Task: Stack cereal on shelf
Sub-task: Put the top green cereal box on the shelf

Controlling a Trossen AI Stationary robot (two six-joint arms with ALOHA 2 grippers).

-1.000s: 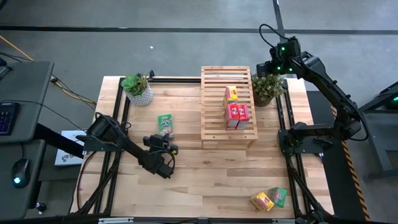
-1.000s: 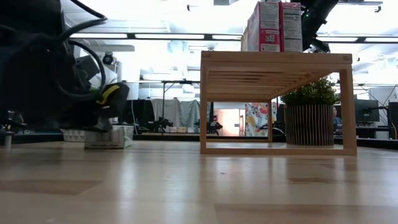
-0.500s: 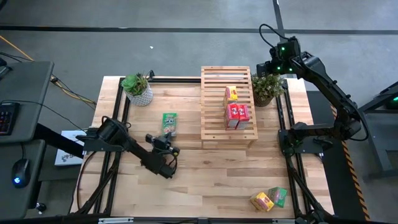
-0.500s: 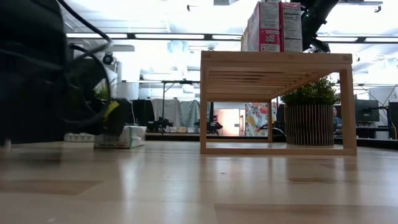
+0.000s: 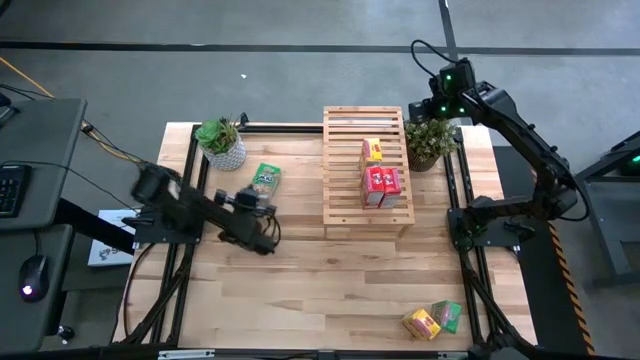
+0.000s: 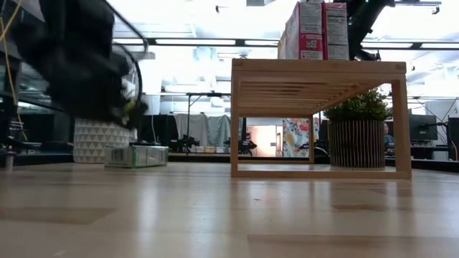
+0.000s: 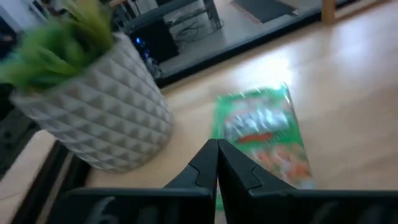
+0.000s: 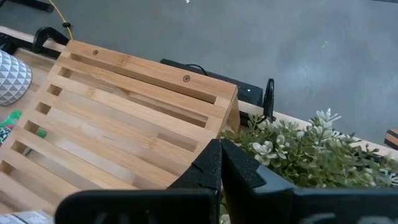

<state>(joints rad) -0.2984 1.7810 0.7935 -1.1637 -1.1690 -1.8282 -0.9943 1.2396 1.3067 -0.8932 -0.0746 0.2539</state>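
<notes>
The left gripper [image 5: 262, 205], clenched and empty just beside the flat green cereal box [image 5: 265, 178], should open and straddle its narrow sides squarely.

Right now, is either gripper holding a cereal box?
No. The left gripper is shut and empty, just short of the green box lying flat; the right gripper is shut, empty, above the shelf.

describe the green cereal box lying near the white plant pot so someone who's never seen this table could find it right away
Start at the wooden shelf in the middle of the table, then look toward the white pot at the far left corner. The green cereal box lies flat between them, just ahead of the left end effector. It's the only green box on this side, lying alone.
</notes>
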